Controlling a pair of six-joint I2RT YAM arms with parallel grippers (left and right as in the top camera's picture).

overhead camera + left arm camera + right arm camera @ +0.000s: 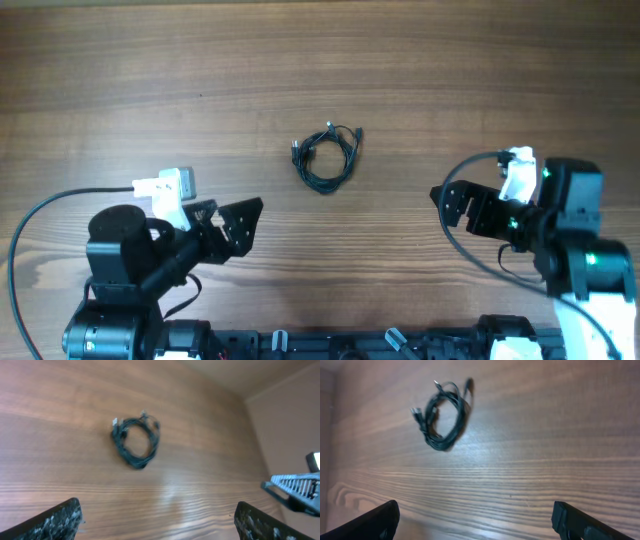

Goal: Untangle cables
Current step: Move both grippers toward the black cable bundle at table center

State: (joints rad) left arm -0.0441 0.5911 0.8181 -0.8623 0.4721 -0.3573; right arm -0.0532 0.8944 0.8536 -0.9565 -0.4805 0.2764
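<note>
The cables are thin black wires wound in one small ring-shaped bundle with small silvery plug tips, lying on the wooden table near its middle. The bundle shows in the left wrist view and the right wrist view. My left gripper is open and empty, to the lower left of the bundle; its wide-apart fingers show in the left wrist view. My right gripper is open and empty, to the lower right of the bundle; its fingers show in the right wrist view.
The wooden table stretches around the bundle. A thicker black lead curves from the left arm's white camera unit. The right arm's finger tip shows at the right edge of the left wrist view.
</note>
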